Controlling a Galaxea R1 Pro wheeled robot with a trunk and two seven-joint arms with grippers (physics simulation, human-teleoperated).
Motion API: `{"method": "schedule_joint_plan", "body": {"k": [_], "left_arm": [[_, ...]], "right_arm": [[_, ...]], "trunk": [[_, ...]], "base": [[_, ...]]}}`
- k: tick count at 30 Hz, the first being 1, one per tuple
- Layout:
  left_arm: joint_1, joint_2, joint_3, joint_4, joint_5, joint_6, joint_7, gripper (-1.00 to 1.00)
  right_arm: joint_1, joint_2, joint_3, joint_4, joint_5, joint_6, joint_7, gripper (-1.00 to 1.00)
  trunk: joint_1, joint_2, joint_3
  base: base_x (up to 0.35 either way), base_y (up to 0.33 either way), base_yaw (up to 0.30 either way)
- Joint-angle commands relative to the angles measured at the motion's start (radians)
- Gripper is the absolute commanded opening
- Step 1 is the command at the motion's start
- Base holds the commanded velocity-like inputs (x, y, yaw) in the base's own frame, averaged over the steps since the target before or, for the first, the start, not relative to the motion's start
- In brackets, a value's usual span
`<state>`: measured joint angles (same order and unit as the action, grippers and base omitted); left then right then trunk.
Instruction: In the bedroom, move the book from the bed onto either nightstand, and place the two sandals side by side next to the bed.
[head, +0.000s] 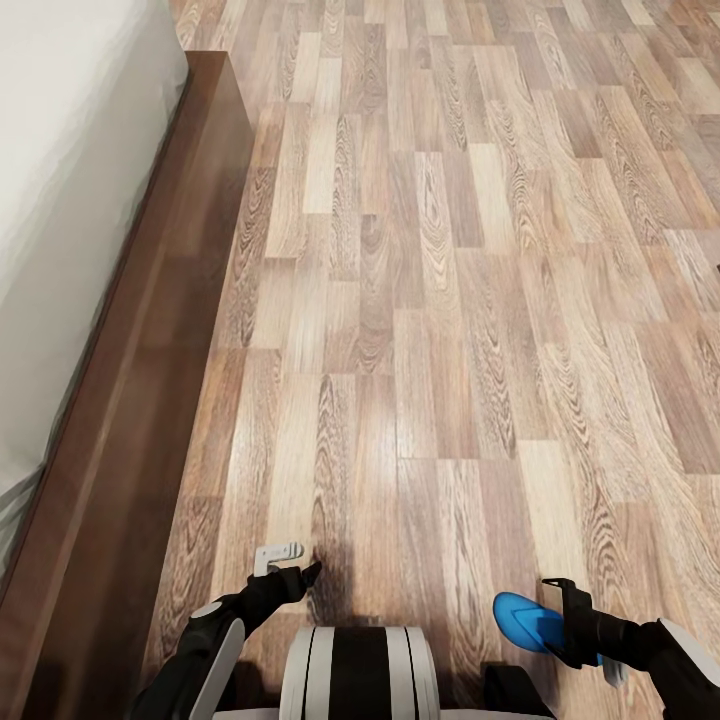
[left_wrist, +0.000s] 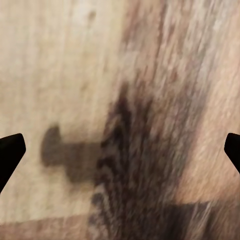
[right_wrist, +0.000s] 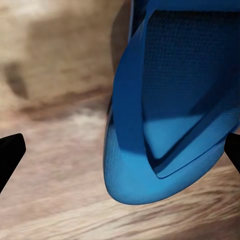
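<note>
A bright blue sandal (head: 525, 620) sits low over the wood floor at the bottom right of the head view. My right gripper (head: 572, 618) is right at it. In the right wrist view the sandal (right_wrist: 170, 125) lies between the two wide-apart fingertips, close to one and well clear of the other, so this gripper (right_wrist: 120, 150) is open. I cannot tell whether the sandal rests on the floor. My left gripper (head: 293, 563) hangs open over bare floor beside the bed (head: 60, 250), nothing between its fingers (left_wrist: 10, 152). The book and the nightstand are out of view.
The bed's dark brown wooden frame (head: 150, 400) runs along the left side, with the grey mattress above it. Brown wood-plank floor (head: 450, 300) stretches ahead and to the right. My base (head: 358, 670) shows at the bottom edge.
</note>
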<state>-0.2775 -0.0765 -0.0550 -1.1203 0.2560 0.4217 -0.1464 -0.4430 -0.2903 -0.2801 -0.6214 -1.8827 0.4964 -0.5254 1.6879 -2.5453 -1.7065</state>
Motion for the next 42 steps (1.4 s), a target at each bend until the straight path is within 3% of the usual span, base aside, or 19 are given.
{"method": "schedule_joint_plan", "body": {"k": [1, 13, 18, 42], "left_arm": [[0.000, 0.000, 0.001, -0.001, 0.006, 0.006, -0.001, 1.00], [0.000, 0.000, 0.001, -0.001, 0.006, 0.006, -0.001, 1.00], [0.000, -0.001, 0.001, -0.001, 0.006, 0.006, -0.001, 1.00], [0.000, 0.000, 0.001, -0.001, 0.006, 0.006, -0.001, 1.00]], "right_arm": [[0.000, 0.000, -0.004, -0.001, -0.006, 0.002, -0.008, 1.00], [0.000, 0.000, -0.004, -0.001, -0.006, 0.002, -0.008, 1.00], [0.000, 0.000, -0.004, -0.001, -0.006, 0.002, -0.008, 1.00], [0.000, 0.000, -0.004, -0.001, -0.006, 0.002, -0.008, 1.00]], "trunk": [[0.000, 0.000, -0.001], [0.000, 0.000, -0.001], [0.002, -0.001, -0.020], [0.002, -0.001, -0.020]], "base": [[0.000, 0.000, 0.000], [0.000, 0.000, 0.000], [0.000, 0.000, 0.000], [0.000, 0.000, 0.000]]}}
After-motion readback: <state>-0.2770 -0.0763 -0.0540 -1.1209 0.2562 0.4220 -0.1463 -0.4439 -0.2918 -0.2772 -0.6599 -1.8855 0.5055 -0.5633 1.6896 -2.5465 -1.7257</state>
